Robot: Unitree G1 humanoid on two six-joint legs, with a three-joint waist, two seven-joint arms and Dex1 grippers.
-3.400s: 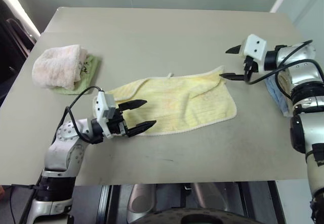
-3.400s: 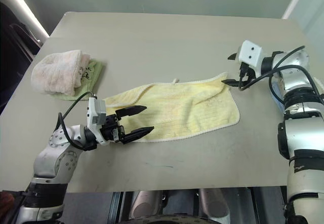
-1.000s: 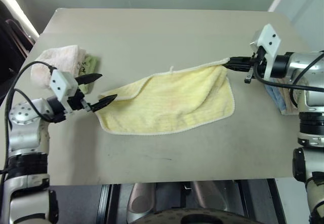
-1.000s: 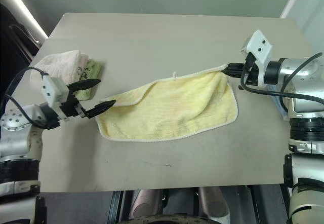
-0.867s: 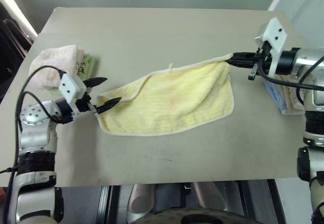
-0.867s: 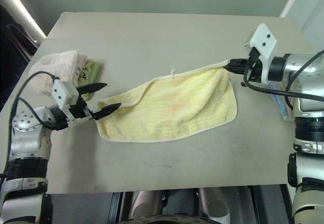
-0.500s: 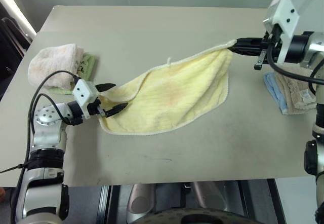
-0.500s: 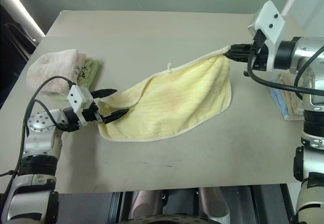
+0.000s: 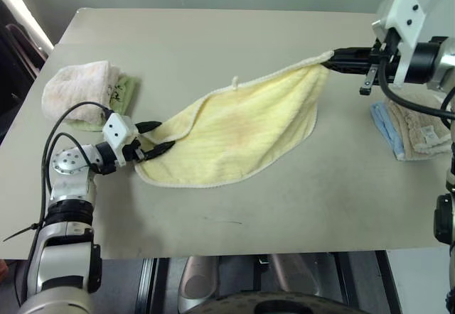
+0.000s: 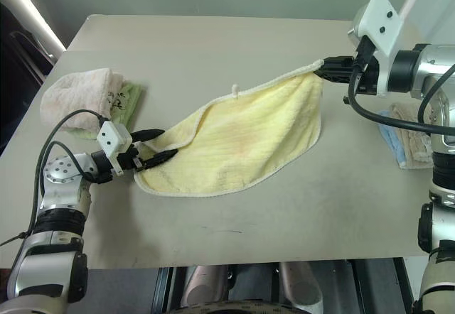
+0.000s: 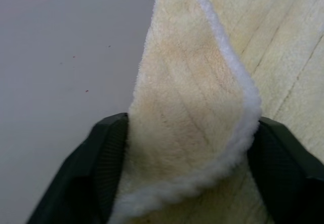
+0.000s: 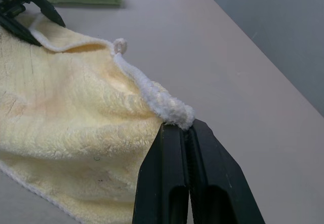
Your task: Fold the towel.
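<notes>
We have the towel [image 9: 245,133] stretched across the middle of the table [image 9: 213,51], its far right corner lifted off the surface at about 2 o'clock and its near left corner low at about 8 o'clock, with the belly of the cloth resting on the tabletop. The right gripper [image 9: 333,58] has its jaws pressed tight on the corded edge of the raised corner. The left gripper [image 10: 162,145] has its jaws set around the folded left corner, the cloth filling the gap between them in the left wrist view; we cannot tell whether they have clamped it yet.

We judge the main risk to be that left corner: if the jaws are not firm when we lift, the thick doubled edge may slide out and the towel would swing from the right grip alone. Pulling the two corners apart too hard could also drag the edge out of the right jaws.

We count one pale yellow towel, one pink-white rolled towel [image 9: 75,97] at 10 o'clock lying on a green cloth [image 9: 123,94], and one beige towel [image 9: 423,129] on a blue cloth [image 9: 384,126] at 3 o'clock.
</notes>
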